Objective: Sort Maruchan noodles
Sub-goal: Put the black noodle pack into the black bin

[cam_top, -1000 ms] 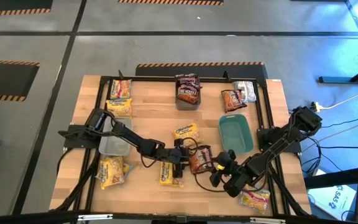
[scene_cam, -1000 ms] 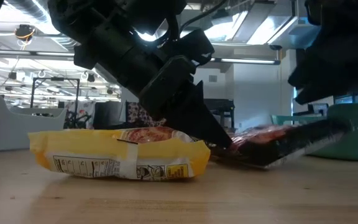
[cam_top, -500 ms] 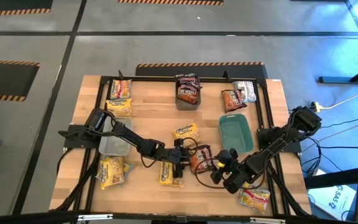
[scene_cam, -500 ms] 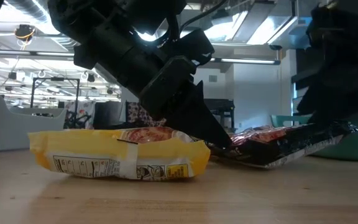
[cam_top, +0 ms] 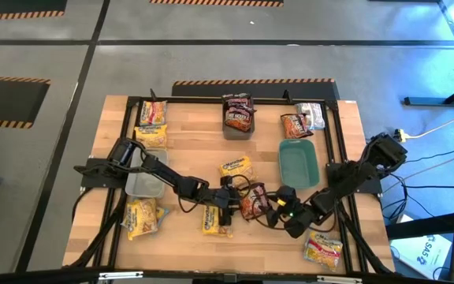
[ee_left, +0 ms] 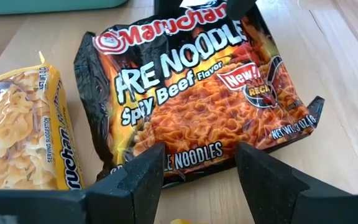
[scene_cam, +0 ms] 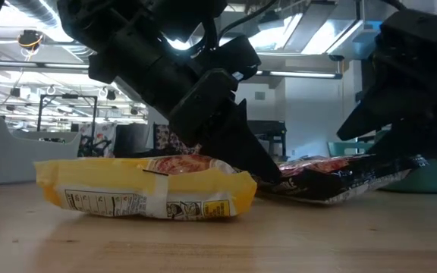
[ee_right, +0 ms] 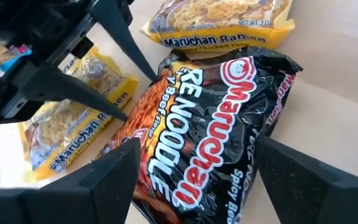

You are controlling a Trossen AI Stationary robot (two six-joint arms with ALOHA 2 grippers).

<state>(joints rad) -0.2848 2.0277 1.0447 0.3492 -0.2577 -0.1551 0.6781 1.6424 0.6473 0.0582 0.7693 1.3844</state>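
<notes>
The black Fire Noodle packet (ee_left: pixel 197 93) lies flat near the table's front middle, caught between both claws. The left claw (ee_left: pixel 197 171) has its fingers spread apart at the packet's near edge, one finger to each side of the bottom print, not clamped on it. The right claw (ee_right: pixel 194 177) comes from the opposite end, fingers also wide apart, straddling the packet's far corner. A yellow packet (ee_left: pixel 20 137) lies just beside the left claw, a little apart from the black one's side; another yellow packet (ee_right: pixel 222 22) lies past the right claw's reach.

Likely trouble: both claws closing at once could tug the glossy wrapper two ways, or the left fingers could snag the yellow packet.

Half a second earlier the right claw sat farther off and higher, above the packet; now it is closer and lower.
</notes>
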